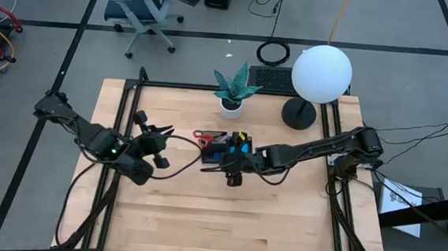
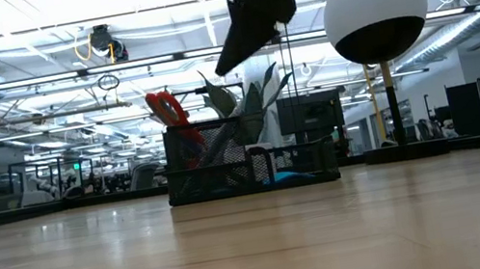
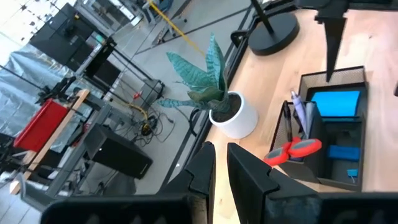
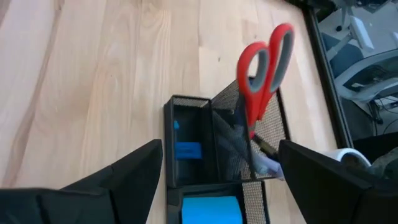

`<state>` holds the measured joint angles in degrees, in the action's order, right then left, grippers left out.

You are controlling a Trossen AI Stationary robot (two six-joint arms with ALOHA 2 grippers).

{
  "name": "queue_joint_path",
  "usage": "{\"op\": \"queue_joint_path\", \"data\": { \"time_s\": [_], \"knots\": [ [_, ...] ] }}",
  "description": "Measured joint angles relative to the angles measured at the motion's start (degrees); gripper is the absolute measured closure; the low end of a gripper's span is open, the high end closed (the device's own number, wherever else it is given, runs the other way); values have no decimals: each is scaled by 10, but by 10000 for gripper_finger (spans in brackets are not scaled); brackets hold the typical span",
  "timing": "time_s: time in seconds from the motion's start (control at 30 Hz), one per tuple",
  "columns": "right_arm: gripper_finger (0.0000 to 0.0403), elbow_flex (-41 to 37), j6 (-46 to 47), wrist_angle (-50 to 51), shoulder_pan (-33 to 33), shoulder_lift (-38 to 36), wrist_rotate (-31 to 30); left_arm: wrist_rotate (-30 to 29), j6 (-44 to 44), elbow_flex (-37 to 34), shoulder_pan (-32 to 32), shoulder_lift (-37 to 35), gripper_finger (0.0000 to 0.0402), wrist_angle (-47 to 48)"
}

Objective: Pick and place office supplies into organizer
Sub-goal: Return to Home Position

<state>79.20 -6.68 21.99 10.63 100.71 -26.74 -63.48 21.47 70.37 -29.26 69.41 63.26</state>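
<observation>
Wooden table [image 1: 202, 219] bears organizer [image 2: 207, 171], potted plant [image 1: 233, 90] (white pot), lamp base [image 1: 298, 113].

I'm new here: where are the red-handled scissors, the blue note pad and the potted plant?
Red-handled metal scissors [image 4: 266, 68]: right wrist view, where handle loops meet.
Square blue paper note pad [image 3: 336, 102]: left wrist view, top face.
Green plant in round white pot [image 3: 237, 117]: left wrist view, pot's side.

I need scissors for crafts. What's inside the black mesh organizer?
The organizer holds red-handled scissors and pens standing in its tall part, a blue note pad and blue eraser in low ones. Blades and pen tips are hidden.
</observation>
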Motion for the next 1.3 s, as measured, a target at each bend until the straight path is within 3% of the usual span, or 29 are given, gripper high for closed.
{"op": "queue_joint_path", "data": {
  "time_s": [0.2, 0.33, 0.43, 0.6, 0.73, 0.97, 1.1, 1.3],
  "knots": [
    [93, 0, 0, 0, 0, -6, 0, -13, -10, -61, -36, -77, 350, -32],
    [92, 0, -2, 1, -1, -6, -1, 2, -85, -123, -55, -147, 350, -136],
    [93, 0, 0, -6, -1, -6, -1, 63, -188, -163, -64, -192, 350, -253],
    [92, 0, -21, -15, -1, -10, -2, 216, -349, -216, -64, -236, 350, -395],
    [90, 0, -3, -16, 2, -30, -2, 247, -418, -236, -64, -245, 350, -407],
    [90, 0, 53, 38, 14, -97, 24, 246, -447, -252, -63, -243, 350, -382],
    [91, -28, 69, 14, 20, -149, 55, 253, -454, -253, -49, -243, 350, -431],
    [92, -168, 59, -146, 7, -249, 129, 411, -471, -253, 12, -240, 350, -476]
  ]
}}
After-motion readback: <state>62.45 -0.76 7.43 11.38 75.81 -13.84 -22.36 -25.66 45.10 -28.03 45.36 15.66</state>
